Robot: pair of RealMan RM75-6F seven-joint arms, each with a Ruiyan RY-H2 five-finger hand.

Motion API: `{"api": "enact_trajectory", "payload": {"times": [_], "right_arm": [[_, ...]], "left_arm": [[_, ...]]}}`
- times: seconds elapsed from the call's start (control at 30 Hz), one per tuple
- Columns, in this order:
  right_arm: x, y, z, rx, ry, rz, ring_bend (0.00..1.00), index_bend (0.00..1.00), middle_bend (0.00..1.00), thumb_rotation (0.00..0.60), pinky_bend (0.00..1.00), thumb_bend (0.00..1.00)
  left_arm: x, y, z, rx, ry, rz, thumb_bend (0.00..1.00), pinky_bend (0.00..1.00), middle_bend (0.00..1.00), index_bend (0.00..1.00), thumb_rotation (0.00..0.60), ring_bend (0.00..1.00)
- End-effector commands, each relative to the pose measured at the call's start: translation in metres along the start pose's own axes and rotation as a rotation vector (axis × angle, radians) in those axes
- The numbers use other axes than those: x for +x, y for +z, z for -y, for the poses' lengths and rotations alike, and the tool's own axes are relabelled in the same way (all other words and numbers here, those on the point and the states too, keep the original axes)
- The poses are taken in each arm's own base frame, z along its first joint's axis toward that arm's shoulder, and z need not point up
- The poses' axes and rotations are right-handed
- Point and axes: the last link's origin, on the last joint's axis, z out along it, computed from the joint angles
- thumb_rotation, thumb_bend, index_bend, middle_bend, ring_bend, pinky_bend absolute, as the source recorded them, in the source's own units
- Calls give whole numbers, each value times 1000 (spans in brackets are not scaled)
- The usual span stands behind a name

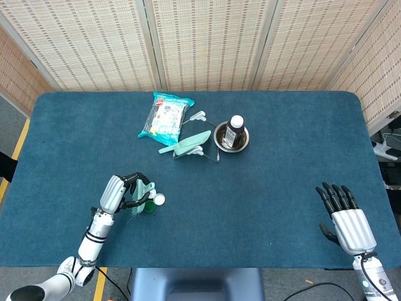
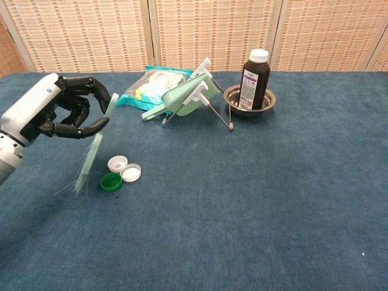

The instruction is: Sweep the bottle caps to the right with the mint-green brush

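Observation:
My left hand (image 2: 57, 109) (image 1: 121, 191) grips the mint-green brush (image 2: 96, 147) by its handle, held upright with the bristles hanging down just left of the caps. Two white bottle caps (image 2: 117, 162) (image 2: 131, 173) and a green one (image 2: 111, 181) lie together on the blue table. In the head view the brush (image 1: 141, 198) partly hides the caps; one white cap (image 1: 159, 199) and the green cap (image 1: 149, 207) show. My right hand (image 1: 346, 219) rests open with fingers spread at the table's front right, far from the caps.
At the back middle stand a mint-green dustpan (image 2: 188, 94), a snack bag (image 2: 150, 85) and a dark bottle (image 2: 254, 79) in a metal bowl (image 2: 233, 97). Bare blue tablecloth (image 2: 254, 194) stretches to the right of the caps.

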Motion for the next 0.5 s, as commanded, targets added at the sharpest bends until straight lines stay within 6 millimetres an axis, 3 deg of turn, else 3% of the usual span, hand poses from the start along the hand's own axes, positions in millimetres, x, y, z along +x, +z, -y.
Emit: {"api": "enact_trajectory", "payload": {"times": [0.03,0.2,0.5], "right_arm": [[0,0,0,-2,0,-1,0,0,0,600,0,243],[-1,0,1,2,1,3,0,0,0,600,0,243],[-2,0,1,6,2,14,0,0,0,600,0,243]], "left_arm": [[-8,1,1,6,-21,18,769,914,864,735,600,763],[-24,5,-4,5,-53,55,769,914,865,736,600,763],[-58,22,-31,-75,-109,107,768,914,865,736,600,762]]}}
